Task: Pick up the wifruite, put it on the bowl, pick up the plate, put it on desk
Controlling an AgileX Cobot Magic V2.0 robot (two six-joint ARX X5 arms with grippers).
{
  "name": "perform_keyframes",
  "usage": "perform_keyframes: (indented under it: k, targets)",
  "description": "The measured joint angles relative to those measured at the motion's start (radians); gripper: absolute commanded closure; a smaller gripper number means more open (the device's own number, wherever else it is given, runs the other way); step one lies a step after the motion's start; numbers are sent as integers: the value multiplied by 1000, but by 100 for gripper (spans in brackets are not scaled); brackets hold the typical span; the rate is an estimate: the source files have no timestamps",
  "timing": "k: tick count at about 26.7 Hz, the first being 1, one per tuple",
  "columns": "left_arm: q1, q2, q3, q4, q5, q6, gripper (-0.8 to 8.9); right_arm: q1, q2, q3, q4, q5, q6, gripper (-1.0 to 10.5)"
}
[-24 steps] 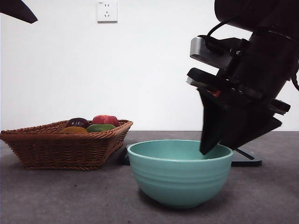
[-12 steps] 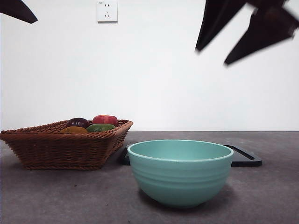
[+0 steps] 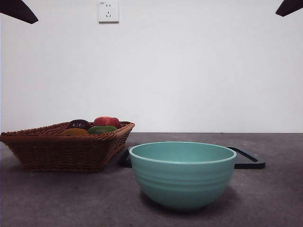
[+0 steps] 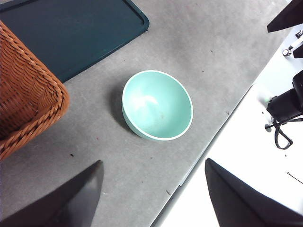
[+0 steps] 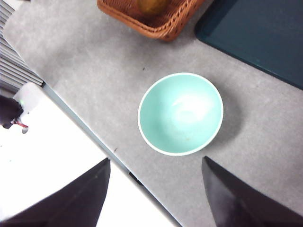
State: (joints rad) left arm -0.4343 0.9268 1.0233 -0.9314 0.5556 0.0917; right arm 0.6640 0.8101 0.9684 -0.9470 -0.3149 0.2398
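Nearest the front camera, the bowl (image 3: 182, 174) stands on the desk (image 3: 71, 198), and both wrist views look straight down into it: it holds nothing. So the first step is not yet done. The wifruite seems to be the brownish-orange fruit (image 3: 75, 132) at the front of the wicker basket (image 3: 61, 151), beside a green fruit (image 3: 102, 129), a red one (image 3: 107, 121) and a dark one (image 3: 78, 124); it also shows at the frame edge in the right wrist view (image 5: 151, 5). Just behind the bowl lies a flat dark tray (image 3: 248, 161), presumably the "plate" of the task, resting on the desk untouched.

The left arm waits high above the table, while the right is still withdrawing up from the bowl. The left gripper (image 4: 154, 194) has its jaws spread apart around nothing, and the right gripper (image 5: 156, 189) is likewise released and empty.

From the front, the basket wall hides most of each fruit, and the bowl covers much of the tray.
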Motion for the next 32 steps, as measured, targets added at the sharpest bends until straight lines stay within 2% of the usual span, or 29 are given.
perform_keyframes:
  k: [11,12,13,14,15,16,32]
  targets:
    - [0,0,0,-2,0,0,477,0,0,0,-3,0,-5,641]
    - [0,0,0,-2,0,0,511,0,0,0,-3,0,-5,651]
    - [0,0,0,-2,0,0,591,0,0,0,-3,0,-5,708]
    - [0,0,0,-2,0,0,674,0,0,0,-3,0,-5,808]
    - [0,0,0,-2,0,0,797,0,0,0,-3,0,-5,889]
    - [0,0,0,-2,0,0,800,0,0,0,-3,1,-5,947]
    - [0,0,0,-2,0,0,794,0,0,0,3,1,-13,937]
